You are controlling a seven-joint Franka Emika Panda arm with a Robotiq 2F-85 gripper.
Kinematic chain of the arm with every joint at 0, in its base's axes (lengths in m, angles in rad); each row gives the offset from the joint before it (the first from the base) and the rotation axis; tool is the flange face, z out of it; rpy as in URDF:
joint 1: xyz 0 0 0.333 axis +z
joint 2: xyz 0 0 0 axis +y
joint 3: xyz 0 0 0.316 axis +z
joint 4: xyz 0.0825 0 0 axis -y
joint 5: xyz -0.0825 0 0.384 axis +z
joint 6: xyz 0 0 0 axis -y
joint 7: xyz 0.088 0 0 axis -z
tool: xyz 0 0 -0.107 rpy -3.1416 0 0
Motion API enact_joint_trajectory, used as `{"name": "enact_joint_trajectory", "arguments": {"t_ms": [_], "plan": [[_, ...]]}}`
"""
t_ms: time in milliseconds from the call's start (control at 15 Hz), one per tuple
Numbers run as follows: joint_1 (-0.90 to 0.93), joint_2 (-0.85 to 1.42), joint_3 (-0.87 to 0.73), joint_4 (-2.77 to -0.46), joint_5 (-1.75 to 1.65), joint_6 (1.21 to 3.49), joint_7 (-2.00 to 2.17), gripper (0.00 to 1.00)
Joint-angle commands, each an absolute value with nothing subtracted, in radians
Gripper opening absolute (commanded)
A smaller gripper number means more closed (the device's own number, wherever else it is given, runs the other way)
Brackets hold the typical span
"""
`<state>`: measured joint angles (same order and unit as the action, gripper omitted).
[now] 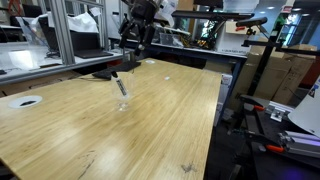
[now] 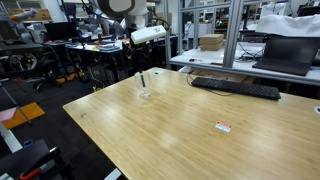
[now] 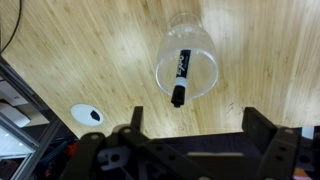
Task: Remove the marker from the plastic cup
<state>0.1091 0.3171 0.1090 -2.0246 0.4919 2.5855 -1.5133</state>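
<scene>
The clear plastic cup (image 3: 188,62) stands upright on the wooden table. The black marker (image 3: 181,76) stands in it, leaning on the rim, its end poking out. In both exterior views the cup (image 1: 123,100) (image 2: 144,91) holds the tilted marker (image 1: 119,86) (image 2: 142,80). My gripper (image 3: 192,128) hangs above the cup with its fingers spread wide and nothing between them. It also shows in an exterior view (image 1: 133,42), well above the cup.
A white round disc (image 3: 87,115) lies on the table near the cup, also seen in an exterior view (image 1: 25,101). A black keyboard (image 2: 236,88) and a small tag (image 2: 224,126) lie on the table. Metal frame posts (image 1: 57,30) stand beyond the table edge.
</scene>
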Motion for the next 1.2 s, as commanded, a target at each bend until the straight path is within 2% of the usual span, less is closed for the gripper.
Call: {"name": "enact_joint_trajectory", "arguments": {"t_ms": [0,267,933,1000,1067,1133], "plan": [[0.057,0.333,0.161,-2.016,0.437,2.588,-1.473,1.00],[0.055,0.337,0.163,-2.003,0.426,2.579,-1.462,1.00],[-0.079,0.444,0.301,-1.969,0.596,2.683,-1.536,1.00],[-0.088,0.454,0.312,-1.963,0.603,2.687,-1.540,0.98],[-0.096,0.465,0.324,-1.960,0.611,2.695,-1.545,0.74],[-0.103,0.474,0.335,-1.957,0.616,2.702,-1.549,0.73]]}}
